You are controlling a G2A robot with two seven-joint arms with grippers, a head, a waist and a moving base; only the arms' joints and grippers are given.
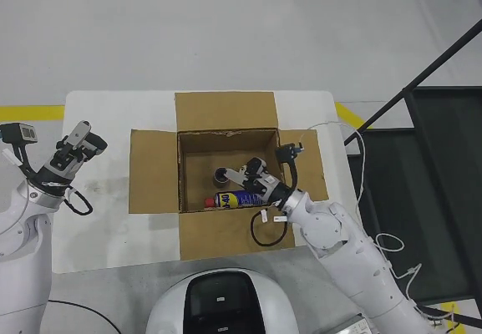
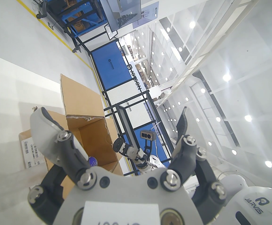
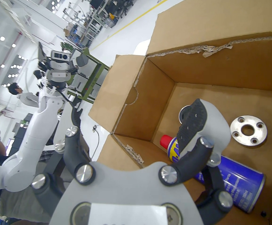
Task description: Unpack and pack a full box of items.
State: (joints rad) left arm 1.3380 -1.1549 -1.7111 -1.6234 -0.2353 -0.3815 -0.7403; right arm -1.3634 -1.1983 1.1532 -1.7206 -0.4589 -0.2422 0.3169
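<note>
Open brown cardboard box (image 1: 224,110) sits mid white table (image 1: 115,108), all four flaps folded out. Inside, a blue spray can with a red cap (image 1: 234,199) lies on its side near the front wall; a round metal flange with bolt holes (image 1: 222,174) lies flat beside it. Right gripper (image 1: 253,175) is over the box, well above the can, fingers apart, holding nothing. Left gripper (image 1: 82,142) hangs over the table's left edge, well apart from the box, fingers spread and empty.

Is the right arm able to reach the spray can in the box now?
Probably yes: the open right tool hangs over the open box, above the lying spray can; the metal flange lies apart.
</note>
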